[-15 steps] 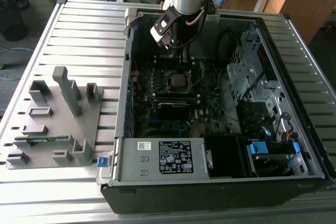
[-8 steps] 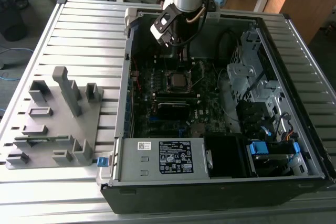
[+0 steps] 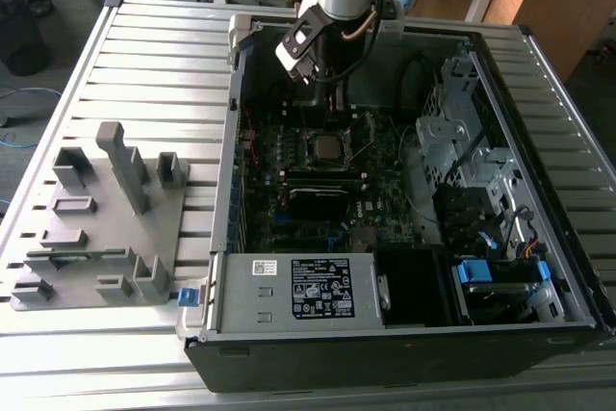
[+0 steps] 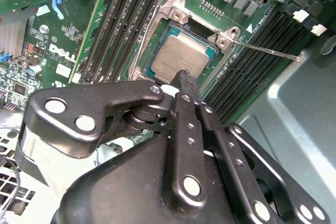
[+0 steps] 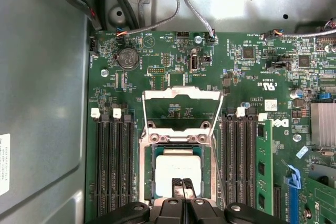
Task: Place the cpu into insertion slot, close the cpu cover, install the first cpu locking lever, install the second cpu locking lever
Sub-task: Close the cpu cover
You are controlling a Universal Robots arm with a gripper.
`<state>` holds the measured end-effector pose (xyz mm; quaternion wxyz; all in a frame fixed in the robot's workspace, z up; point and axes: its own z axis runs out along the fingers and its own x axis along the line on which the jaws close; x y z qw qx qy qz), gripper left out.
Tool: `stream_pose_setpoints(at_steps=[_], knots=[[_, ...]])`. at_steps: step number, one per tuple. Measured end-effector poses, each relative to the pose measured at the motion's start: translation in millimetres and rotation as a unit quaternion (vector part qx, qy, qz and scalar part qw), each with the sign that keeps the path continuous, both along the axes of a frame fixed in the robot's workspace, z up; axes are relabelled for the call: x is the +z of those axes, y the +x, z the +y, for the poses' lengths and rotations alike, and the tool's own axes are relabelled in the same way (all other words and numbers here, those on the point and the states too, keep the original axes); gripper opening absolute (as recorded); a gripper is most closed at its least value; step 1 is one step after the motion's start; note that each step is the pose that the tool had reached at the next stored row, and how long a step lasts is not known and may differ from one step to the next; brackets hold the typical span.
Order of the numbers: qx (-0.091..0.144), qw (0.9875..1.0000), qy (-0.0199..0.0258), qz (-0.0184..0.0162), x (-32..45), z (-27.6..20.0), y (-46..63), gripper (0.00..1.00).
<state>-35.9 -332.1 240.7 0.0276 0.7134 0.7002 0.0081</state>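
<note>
Silvery cpu cover open beside cpu, first wrist view

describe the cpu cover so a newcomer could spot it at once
In the open computer case, on the green motherboard, find two banks of black memory slots. Between them sits the cpu; the cpu cover is the thin silvery frame swung open from its socket, the only part with a square window.

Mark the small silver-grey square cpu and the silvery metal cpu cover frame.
Silver-grey square cpu [image 5: 178,164]: first wrist view, middle of its metal top.
Silvery metal-frame cpu cover [image 5: 181,94]: first wrist view, frame bar farthest from the cpu.
</note>
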Motion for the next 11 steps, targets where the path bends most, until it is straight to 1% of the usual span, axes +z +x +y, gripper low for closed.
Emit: stream_pose_setpoints(at_steps=[11], knots=[[0.000, 1.0000, -0.0001, 0.0001, 1.8, 0.0, 0.0, 0.10]])
